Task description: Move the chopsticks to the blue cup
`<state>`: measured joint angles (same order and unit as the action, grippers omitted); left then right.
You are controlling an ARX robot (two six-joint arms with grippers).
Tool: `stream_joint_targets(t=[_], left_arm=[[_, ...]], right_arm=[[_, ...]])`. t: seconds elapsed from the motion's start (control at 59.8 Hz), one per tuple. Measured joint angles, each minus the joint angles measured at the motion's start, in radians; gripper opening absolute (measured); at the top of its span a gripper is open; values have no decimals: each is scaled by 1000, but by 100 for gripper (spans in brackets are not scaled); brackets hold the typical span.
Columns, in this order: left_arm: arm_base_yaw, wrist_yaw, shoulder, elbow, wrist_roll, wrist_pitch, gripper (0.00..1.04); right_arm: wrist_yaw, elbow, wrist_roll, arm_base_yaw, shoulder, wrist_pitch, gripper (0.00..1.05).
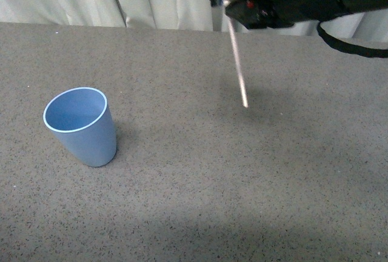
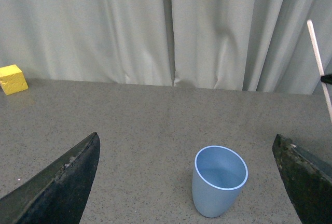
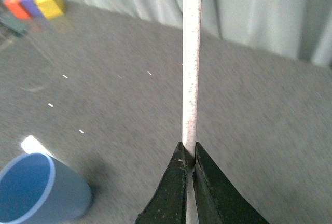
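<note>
Pale cream wood, long and very thin: a single chopstick, pinched around the middle by the right tool (image 1: 229, 2). Sticking out above and below that tool, a bit tilted, low tip up in the air and not touching the grey speckled surface (image 1: 242, 183). Tool shut tight on the stick, both black fingers (image 3: 174, 182) pressed against it.

Well off to the left of the right tool, and lower down: the blue cup (image 1: 82, 125), standing upright on the surface, open at the top, looks empty. Well apart from the stick.

Left tool (image 2: 187, 141) spread wide, holding nothing, the cup just ahead of it.

Beyond the left tool, a pale curtain (image 2: 104, 27) and a small yellow block (image 2: 12, 79).

Step in hand, most likely: carrying the lifted stick over to the cup. Next move, as a guess: slide across to the left, bring the low tip right above the cup's mouth, then go down slowly and let go. Careful aim needed: thin stick, light cup, easy to tip.
</note>
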<state>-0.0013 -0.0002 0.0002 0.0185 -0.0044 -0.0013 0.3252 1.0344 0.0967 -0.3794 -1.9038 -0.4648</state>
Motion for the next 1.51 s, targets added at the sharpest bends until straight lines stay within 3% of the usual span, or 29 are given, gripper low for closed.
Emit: stream_joint_targets(t=[0.1, 0.268, 0.586, 1.322, 1.506], left_arm=[[0, 0, 0, 0, 0, 0, 98], [0, 0, 0, 0, 0, 0, 98], [0, 0, 0, 0, 0, 0, 98], [0, 0, 0, 0, 0, 0, 98], [0, 0, 0, 0, 0, 0, 98]], right_arm=[[79, 3, 34, -38, -20, -198, 1], [177, 51, 81, -107, -83, -383, 1], [206, 186, 151, -253, -259, -471, 1], [222, 159, 141, -285, -381, -467, 1], [222, 131, 135, -282, -381, -476, 39]])
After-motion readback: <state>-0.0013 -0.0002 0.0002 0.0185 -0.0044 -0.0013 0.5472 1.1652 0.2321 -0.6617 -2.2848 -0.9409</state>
